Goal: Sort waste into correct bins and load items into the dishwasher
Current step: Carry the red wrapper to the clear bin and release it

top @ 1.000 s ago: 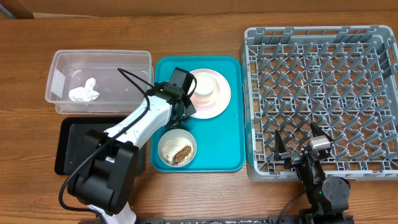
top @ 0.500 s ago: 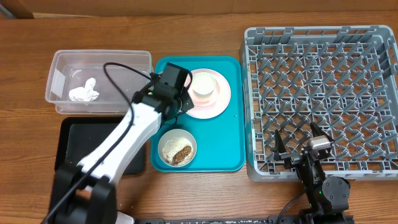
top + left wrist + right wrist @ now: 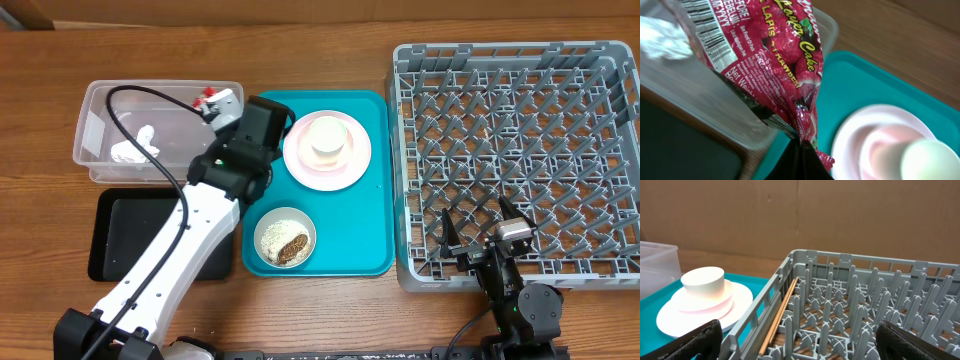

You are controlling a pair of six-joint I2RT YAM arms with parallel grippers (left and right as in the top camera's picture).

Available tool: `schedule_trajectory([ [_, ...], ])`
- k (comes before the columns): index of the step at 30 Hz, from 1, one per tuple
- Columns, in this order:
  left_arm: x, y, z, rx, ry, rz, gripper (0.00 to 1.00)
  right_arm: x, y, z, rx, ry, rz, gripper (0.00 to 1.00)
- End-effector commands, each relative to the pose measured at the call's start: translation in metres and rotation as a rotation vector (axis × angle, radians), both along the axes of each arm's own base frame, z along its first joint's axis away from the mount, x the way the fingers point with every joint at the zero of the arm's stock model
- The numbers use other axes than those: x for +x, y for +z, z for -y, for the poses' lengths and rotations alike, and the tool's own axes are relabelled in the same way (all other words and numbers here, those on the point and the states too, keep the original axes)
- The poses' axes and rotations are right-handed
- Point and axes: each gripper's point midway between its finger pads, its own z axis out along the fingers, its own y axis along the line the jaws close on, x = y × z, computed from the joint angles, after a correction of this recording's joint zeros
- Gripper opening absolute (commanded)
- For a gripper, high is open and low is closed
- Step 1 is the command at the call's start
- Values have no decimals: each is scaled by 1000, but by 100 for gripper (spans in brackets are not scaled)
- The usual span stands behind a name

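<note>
The wooden table [image 3: 320, 40] carries the grey dish rack [image 3: 505, 49] at its right side; no crockery shows among its pegs, and a thin wooden stick [image 3: 779, 317] lies along one inner wall. The teal tray [image 3: 360, 230] sits just left of the rack. Left of that tray stand the clear tub [image 3: 170, 110] at the far side and the black tray [image 3: 130, 235] at the near side, close together. On the teal tray, the pale pink-white plate [image 3: 345, 172] bears a white cup [image 3: 330, 138] at its centre, and the white bowl [image 3: 312, 232] nearer the front holds whitish grains [image 3: 270, 237] with brown crumbs [image 3: 293, 248]. The crumpled tissue [image 3: 135, 150] lies inside the tub. The left gripper [image 3: 799, 152] is clenched on one end of the red snack wrapper [image 3: 780, 65], which is held over the tub's end nearest the teal tray. The right gripper [image 3: 478, 228] sits at the rack's near left edge, fingers spread wide and holding nothing.
</note>
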Motion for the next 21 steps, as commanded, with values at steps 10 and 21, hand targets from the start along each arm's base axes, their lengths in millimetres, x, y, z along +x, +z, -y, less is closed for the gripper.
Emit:
schedule_trajectory([
  [10,11,-23,-111,42,279,-65,4,0,-1,0,1,-4,8,100],
  [21,47,-82,-118,-159,129,-141,18,0,-1,0,1,-4,8,100],
])
